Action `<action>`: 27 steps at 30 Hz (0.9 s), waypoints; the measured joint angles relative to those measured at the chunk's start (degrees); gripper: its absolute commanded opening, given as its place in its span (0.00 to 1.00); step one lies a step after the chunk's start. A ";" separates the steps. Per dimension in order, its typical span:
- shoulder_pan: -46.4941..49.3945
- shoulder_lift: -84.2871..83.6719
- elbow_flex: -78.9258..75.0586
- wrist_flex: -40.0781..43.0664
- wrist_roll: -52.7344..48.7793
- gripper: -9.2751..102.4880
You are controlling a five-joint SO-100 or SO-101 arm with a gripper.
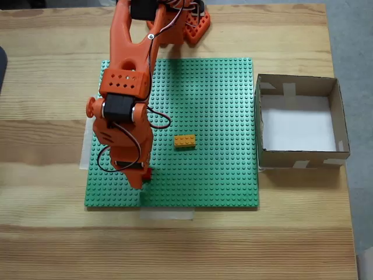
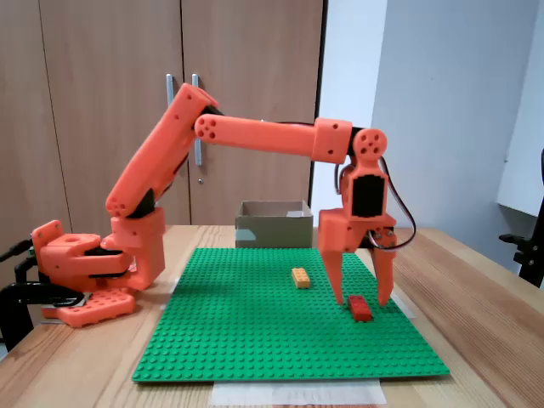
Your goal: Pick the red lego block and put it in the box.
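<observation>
The red lego block (image 2: 360, 308) lies flat on the green baseplate (image 2: 255, 340), toward its near right part in this side fixed view. My orange gripper (image 2: 362, 299) points straight down over it, open, with one finger on each side of the block and the tips close to the plate. In the fixed view from above, the arm hides most of the red lego block (image 1: 147, 172); just a sliver shows beside the gripper (image 1: 141, 175). The box (image 1: 300, 122) stands to the right of the plate, brown-walled with a white bottom and nothing inside; it shows far behind as the box (image 2: 274, 223).
An orange-yellow brick (image 1: 185, 140) sits near the middle of the baseplate (image 1: 221, 105), right of the gripper. The arm's base (image 2: 85, 272) stands at the plate's far edge in the view from above. Wooden table (image 1: 175, 245) surrounds the plate.
</observation>
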 measured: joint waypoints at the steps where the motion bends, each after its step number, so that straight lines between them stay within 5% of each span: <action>1: 0.00 -0.35 -0.09 -0.18 -0.18 0.31; 27: -0.62 -1.85 -0.35 -2.72 -1.32 0.29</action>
